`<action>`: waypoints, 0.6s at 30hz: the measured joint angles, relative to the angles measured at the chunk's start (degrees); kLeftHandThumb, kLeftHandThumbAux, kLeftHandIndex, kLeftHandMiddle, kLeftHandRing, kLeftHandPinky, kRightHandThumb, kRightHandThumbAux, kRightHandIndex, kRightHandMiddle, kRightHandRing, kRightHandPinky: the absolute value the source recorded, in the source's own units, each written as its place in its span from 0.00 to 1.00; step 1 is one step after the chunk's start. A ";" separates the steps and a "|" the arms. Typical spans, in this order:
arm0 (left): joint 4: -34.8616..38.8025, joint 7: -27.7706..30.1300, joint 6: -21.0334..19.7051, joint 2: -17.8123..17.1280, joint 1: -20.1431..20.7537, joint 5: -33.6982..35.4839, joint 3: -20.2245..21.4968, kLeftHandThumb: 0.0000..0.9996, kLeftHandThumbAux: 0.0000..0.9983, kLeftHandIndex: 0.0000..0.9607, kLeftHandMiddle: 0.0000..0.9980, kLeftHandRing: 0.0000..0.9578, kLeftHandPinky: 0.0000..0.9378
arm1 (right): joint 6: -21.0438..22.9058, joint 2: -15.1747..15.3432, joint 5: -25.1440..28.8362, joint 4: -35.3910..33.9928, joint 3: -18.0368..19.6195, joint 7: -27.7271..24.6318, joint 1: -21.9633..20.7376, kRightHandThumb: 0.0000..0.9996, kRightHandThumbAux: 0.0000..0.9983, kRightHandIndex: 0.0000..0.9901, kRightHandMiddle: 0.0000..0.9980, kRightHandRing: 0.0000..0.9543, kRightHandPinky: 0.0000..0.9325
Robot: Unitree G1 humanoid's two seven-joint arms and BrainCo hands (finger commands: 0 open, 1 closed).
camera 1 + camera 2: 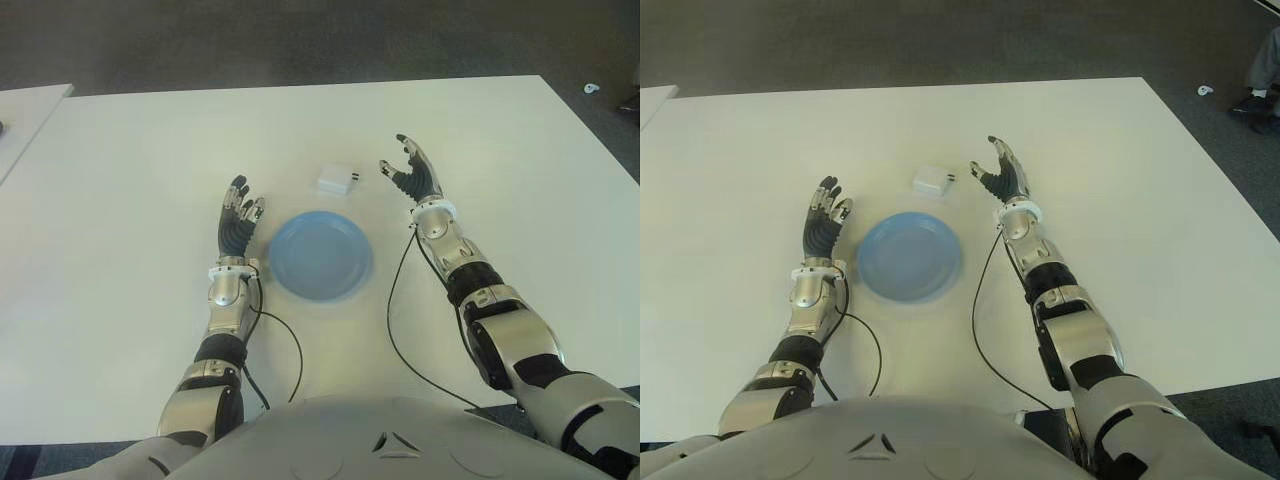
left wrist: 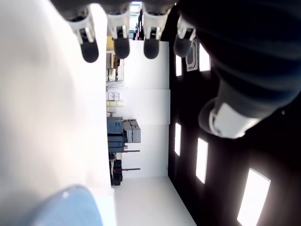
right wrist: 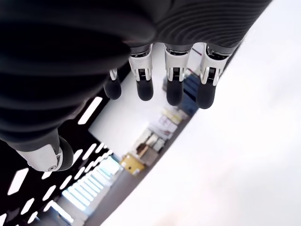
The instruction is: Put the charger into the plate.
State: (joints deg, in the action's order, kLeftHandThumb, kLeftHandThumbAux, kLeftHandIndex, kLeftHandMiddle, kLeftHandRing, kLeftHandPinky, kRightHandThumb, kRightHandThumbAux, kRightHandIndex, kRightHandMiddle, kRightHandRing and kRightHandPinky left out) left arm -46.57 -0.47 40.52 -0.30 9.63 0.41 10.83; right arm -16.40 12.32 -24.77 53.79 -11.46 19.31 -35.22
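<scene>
White tabletop [image 1: 120, 160]: charger [image 1: 337, 180] at plate's [image 1: 320, 254] 12 o'clock; right robot hand [image 1: 408, 168] spread, empty, should close squarely around it; left robot hand [image 1: 240, 218] idle, relaxed.

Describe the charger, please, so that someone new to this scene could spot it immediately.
On the white table, find the round blue plate between the robot's hands. Just beyond its far rim, beside the open right hand, lies the charger: a small white block, the only boxy thing there.

A white table [image 1: 120, 180] carries a blue plate [image 1: 320, 256] and, just beyond it, a white charger [image 1: 338, 180].
</scene>
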 measured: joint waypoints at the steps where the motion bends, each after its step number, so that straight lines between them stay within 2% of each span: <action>1: -0.21 -0.22 0.04 -0.03 0.13 0.01 0.02 0.08 0.63 0.00 0.06 0.08 0.13 | -0.28 0.11 -0.41 0.57 -0.33 0.57 -0.35 0.44 0.48 0.00 0.04 0.10 0.22; 9: -1.41 -1.87 0.47 -0.35 0.81 0.14 0.05 0.07 0.61 0.00 0.06 0.08 0.12 | -1.05 0.30 -4.26 5.00 -3.40 5.84 -3.17 0.44 0.47 0.00 0.05 0.12 0.24; 18: -3.68 -2.19 1.28 -0.84 2.13 0.44 0.06 0.07 0.60 0.00 0.07 0.09 0.13 | -1.06 -0.27 -6.64 9.21 -6.47 9.09 -7.25 0.43 0.45 0.00 0.06 0.13 0.20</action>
State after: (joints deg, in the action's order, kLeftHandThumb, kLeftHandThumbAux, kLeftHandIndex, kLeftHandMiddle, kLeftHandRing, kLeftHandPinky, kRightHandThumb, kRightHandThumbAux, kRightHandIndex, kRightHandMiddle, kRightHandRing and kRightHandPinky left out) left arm -50.25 -2.66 41.79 -1.14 11.75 0.85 10.89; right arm -17.46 12.05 -31.41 62.99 -17.93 28.40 -42.47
